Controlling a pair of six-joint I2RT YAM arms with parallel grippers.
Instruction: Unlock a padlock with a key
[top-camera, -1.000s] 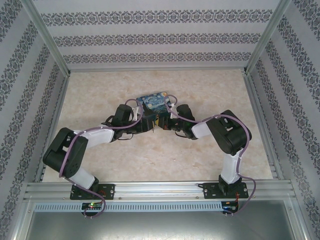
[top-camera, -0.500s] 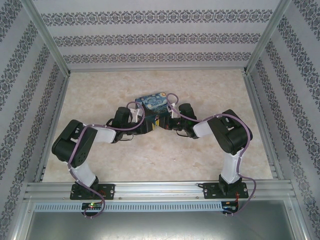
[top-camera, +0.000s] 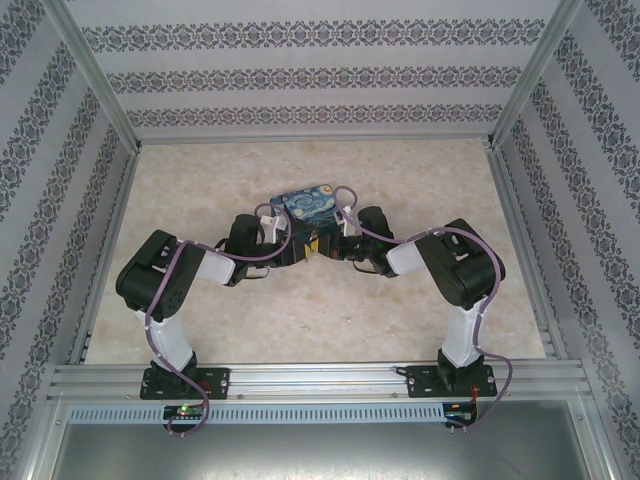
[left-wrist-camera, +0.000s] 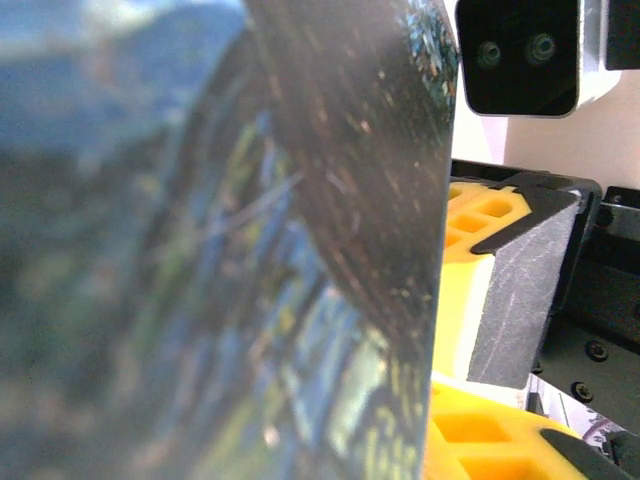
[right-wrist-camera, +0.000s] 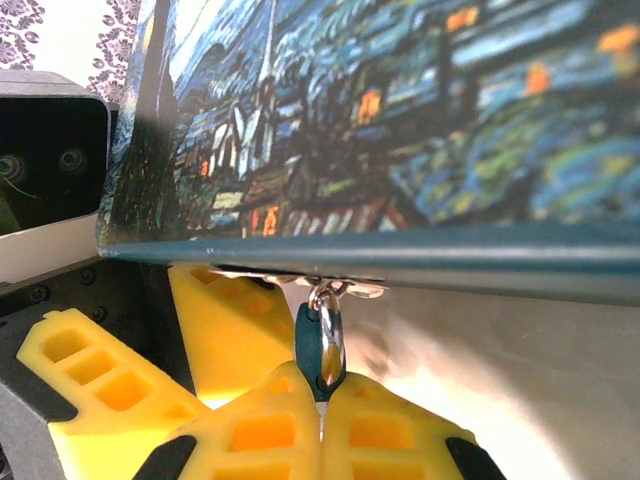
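Observation:
The padlock (right-wrist-camera: 322, 345), a tiny blue-teal body with a metal shackle, hangs from the hasp under the painted box (right-wrist-camera: 420, 120). My right gripper (right-wrist-camera: 322, 410) is shut just below the padlock's body. Facing it, my left gripper (top-camera: 298, 246) is at the box's near left corner. Its yellow fingers (right-wrist-camera: 235, 330) stand apart, and the box wall (left-wrist-camera: 250, 260) lies across them in the left wrist view. I cannot tell whether they touch the box. The key is hidden.
The box (top-camera: 310, 203) sits mid-table with both arms meeting at its near side. Patterned walls and metal posts enclose the marble-look table (top-camera: 330, 310). The right wrist's camera housing (left-wrist-camera: 520, 55) is close in front of the left wrist.
The left arm's elbow has swung right and up, pushing its gripper closer against the box, and its fingers have narrowed. The right arm has stayed at the padlock.

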